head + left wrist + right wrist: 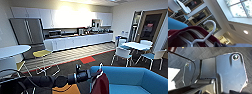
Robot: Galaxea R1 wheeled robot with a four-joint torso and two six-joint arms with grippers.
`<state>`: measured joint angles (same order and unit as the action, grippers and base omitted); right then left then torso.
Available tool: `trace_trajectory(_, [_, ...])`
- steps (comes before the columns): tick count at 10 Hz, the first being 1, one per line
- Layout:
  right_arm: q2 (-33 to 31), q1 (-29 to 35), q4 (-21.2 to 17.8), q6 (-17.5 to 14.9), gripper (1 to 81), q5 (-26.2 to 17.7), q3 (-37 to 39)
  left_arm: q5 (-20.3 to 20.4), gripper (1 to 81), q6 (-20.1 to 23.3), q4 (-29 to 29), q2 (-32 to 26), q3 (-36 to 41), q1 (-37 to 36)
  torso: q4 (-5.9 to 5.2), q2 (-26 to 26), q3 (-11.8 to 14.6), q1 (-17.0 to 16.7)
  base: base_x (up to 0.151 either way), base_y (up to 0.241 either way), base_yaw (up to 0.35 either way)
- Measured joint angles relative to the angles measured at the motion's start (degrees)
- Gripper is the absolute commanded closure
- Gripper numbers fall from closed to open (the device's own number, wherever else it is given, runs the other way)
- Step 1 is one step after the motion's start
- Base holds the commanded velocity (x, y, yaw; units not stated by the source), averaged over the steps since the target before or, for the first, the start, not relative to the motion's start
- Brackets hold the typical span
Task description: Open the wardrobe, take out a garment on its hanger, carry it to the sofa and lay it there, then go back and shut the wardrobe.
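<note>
Beside the blue sofa (130, 80) our left tool (93, 73) carries the maroon garment (100, 83) on its white hanger (209, 32); its fingers pinch the hanger.

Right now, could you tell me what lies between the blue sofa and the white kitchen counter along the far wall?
In the head view, between the sofa and the counter lies bare floor: dark carpet with a red patch, then striped flooring.
</note>
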<state>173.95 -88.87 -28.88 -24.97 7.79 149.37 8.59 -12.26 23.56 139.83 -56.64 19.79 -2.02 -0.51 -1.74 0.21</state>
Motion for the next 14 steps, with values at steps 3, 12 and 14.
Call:
trace_trajectory(3, [0.11,0.01,0.0,0.0,1.0,0.09,0.02,-0.05,81.1,0.0,-0.06,0.02,0.09,-0.02,0.0,0.0,0.0,0.0,0.0,0.0,-0.214])
trace_trajectory(12, [0.17,0.01,0.02,0.0,1.0,0.09,0.02,-0.48,81.1,0.0,-0.24,-0.46,0.17,0.0,0.0,0.0,0.0,0.0,0.0,0.0,-0.219])
trace_trajectory(14, [0.15,0.04,0.0,0.0,1.0,0.09,0.02,-1.27,81.1,0.0,-0.26,-0.49,0.17,0.0,0.0,0.0,0.0,0.0,0.0,0.0,-0.18])
